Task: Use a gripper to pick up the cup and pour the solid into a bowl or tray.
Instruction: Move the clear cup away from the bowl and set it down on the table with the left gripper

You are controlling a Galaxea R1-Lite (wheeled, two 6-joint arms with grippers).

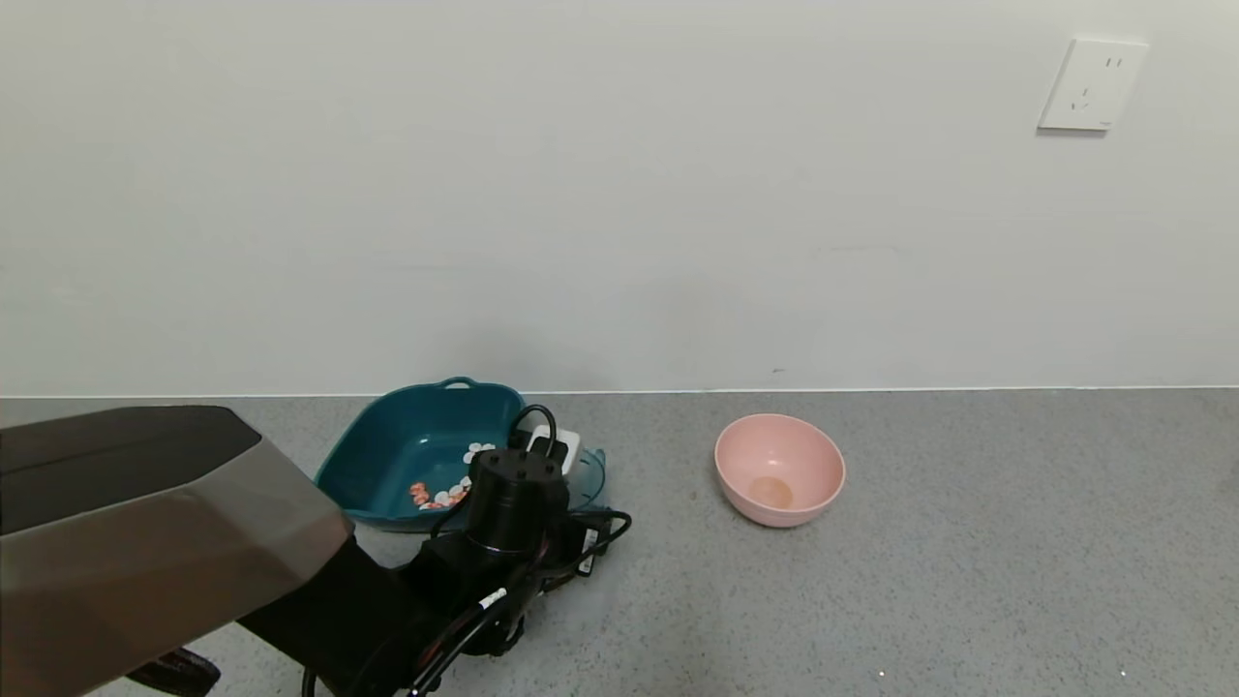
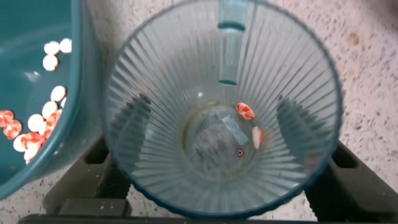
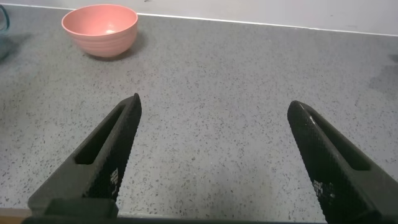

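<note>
My left gripper (image 1: 557,474) is opening around the translucent blue-green ribbed cup (image 1: 589,481), right beside the right rim of the dark teal tub (image 1: 387,455). In the left wrist view I look into the cup (image 2: 161,93). My fingers (image 2: 134,118) show dark through its two side walls. Two pieces of the solid (image 2: 245,111) lie at the cup's bottom. Several white and orange-red pieces (image 1: 445,492) lie in the tub, also seen in the left wrist view (image 2: 37,124). My right gripper (image 3: 214,118) is open and empty above bare counter, out of the head view.
A round pink bowl (image 1: 779,469) stands on the grey speckled counter to the right of the tub, also in the right wrist view (image 3: 99,28). A white wall runs along the counter's back edge.
</note>
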